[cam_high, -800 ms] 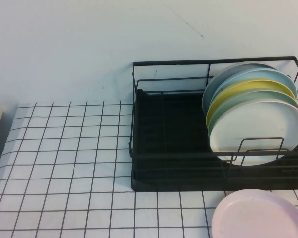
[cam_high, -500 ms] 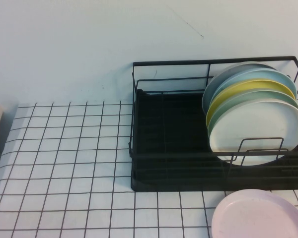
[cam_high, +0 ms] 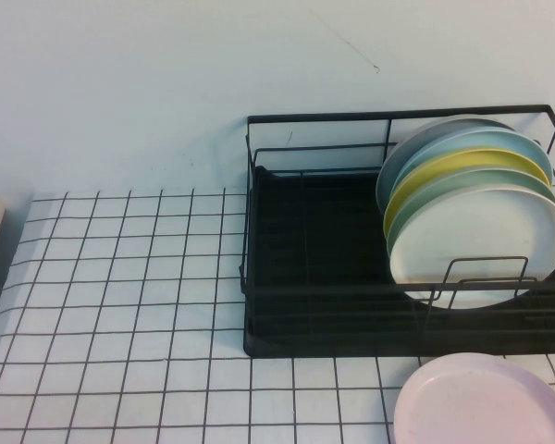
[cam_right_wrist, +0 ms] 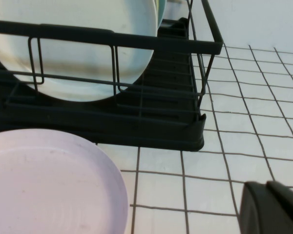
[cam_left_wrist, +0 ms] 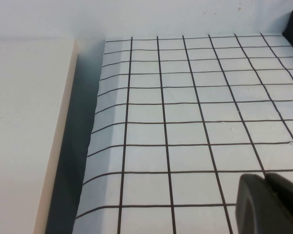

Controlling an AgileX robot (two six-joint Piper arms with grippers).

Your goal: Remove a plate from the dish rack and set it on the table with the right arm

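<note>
The white plate [cam_high: 481, 245] stands upright at the front of a row of plates in the black wire dish rack [cam_high: 351, 116], at the rack's right end. In the right wrist view the plate [cam_right_wrist: 73, 48] shows behind the rack's front wires [cam_right_wrist: 151, 126]. My right gripper [cam_right_wrist: 266, 184] is shut and holds nothing. It hovers low over the gridded table [cam_high: 120, 305], in front of the rack and apart from it. My left gripper [cam_left_wrist: 266, 176] is shut and empty over the table's left part. Neither arm shows in the high view.
A pale pink plate [cam_high: 486, 402] lies flat on the table in front of the rack, close to my right gripper. Green, yellow and bluish plates [cam_high: 462, 162] stand behind the white one. A beige surface [cam_left_wrist: 24, 126] borders the table's left edge across a gap.
</note>
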